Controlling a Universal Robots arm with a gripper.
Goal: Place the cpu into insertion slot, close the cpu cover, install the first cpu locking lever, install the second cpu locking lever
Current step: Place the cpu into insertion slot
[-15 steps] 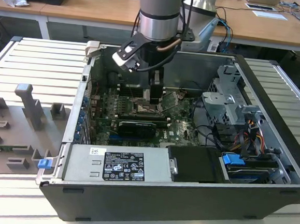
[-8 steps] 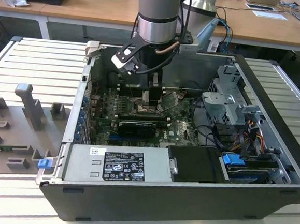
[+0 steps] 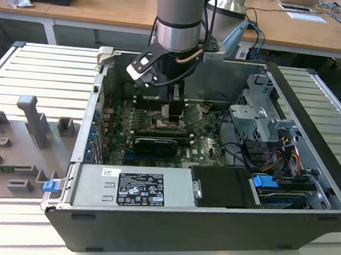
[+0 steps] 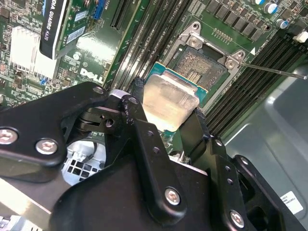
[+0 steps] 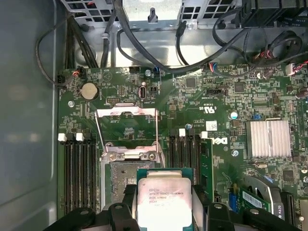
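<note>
My gripper point(image 5: 163, 195) is shut on the cpu point(image 5: 162, 204), a flat square chip with a pale metal top on a green edge. One black finger point(image 5: 200, 198) presses each side of it. The chip point(image 4: 169, 102) hangs level just above the board and partly overlaps the insertion slot point(image 4: 203, 63), a dark square socket with a metal rim that lies open. The cpu cover point(image 5: 127, 112), a silvery frame with a cut-out centre, is flipped open and stands up steeply beyond the slot point(image 5: 117, 182). A thin lever rod point(image 4: 275, 71) sticks out to one side. In the exterior view the gripper point(image 3: 173, 107) reaches down into the computer case.
Long black memory slots point(image 5: 77, 178) flank the socket on both sides. A black graphics card point(image 3: 154, 145), a power supply point(image 3: 131, 186), a drive cage point(image 3: 259, 120) and loose cables point(image 5: 144, 62) crowd the case. A ribbed heatsink point(image 5: 268, 138) sits on the board.
</note>
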